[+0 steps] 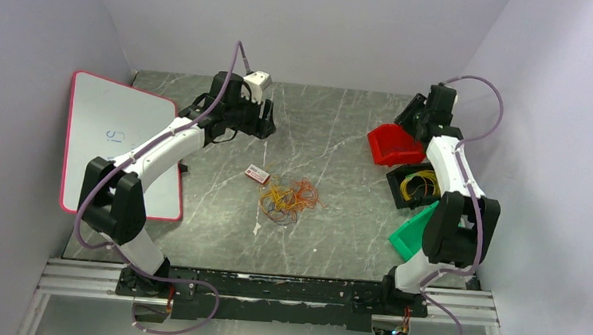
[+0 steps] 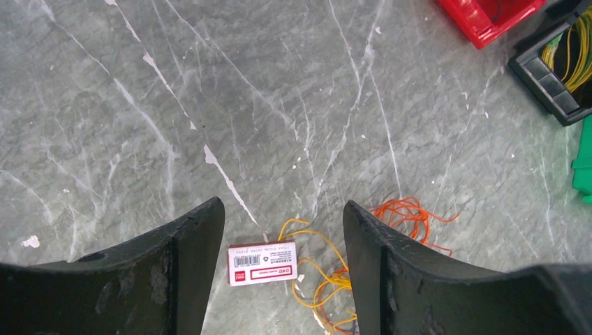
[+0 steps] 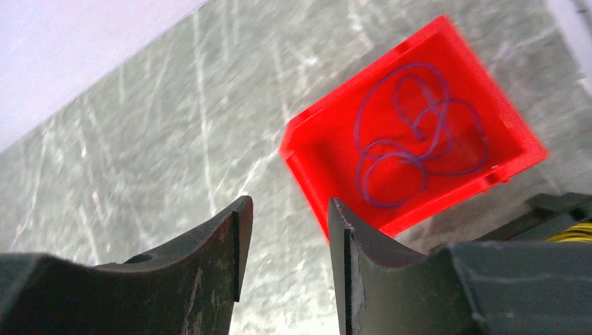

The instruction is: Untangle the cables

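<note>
On the right, one red bin (image 1: 387,148), one black bin (image 1: 395,183), one green bin (image 1: 408,235): three in all. One tangle of cables (image 1: 287,199) mid-table, one small box (image 1: 257,174), one whiteboard (image 1: 123,142) left.

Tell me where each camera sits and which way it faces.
Top external: above and behind the robot, looking down on table, cables, left arm, right arm.
Left wrist: on the left gripper, looking down between its fingers at the small box.
Right wrist: on the right gripper, the red bin ahead and to the right of its fingers.
Shared: top and left wrist both show box and cables.
</note>
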`<state>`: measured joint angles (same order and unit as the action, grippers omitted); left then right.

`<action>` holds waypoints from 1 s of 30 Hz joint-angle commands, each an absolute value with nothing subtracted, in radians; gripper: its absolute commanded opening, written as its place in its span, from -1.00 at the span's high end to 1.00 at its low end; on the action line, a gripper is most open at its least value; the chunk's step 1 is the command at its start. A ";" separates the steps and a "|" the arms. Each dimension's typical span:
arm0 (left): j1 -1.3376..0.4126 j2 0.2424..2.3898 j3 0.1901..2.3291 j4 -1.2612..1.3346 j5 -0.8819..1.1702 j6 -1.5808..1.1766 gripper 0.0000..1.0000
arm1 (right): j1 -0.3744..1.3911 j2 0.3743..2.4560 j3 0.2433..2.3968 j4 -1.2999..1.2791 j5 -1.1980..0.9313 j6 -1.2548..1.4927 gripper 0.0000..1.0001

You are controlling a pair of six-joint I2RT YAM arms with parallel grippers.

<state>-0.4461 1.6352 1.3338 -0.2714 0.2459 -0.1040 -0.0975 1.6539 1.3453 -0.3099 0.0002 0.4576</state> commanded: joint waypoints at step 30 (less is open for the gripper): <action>-0.396 1.289 1.126 -0.213 -0.033 -0.456 -0.99 | 0.427 1.611 1.207 -0.362 -0.322 0.269 0.08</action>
<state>-0.4076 1.3197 1.1572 -0.2504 -0.0673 -0.4232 0.3992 1.6009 1.1725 -0.2840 -0.3153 0.3038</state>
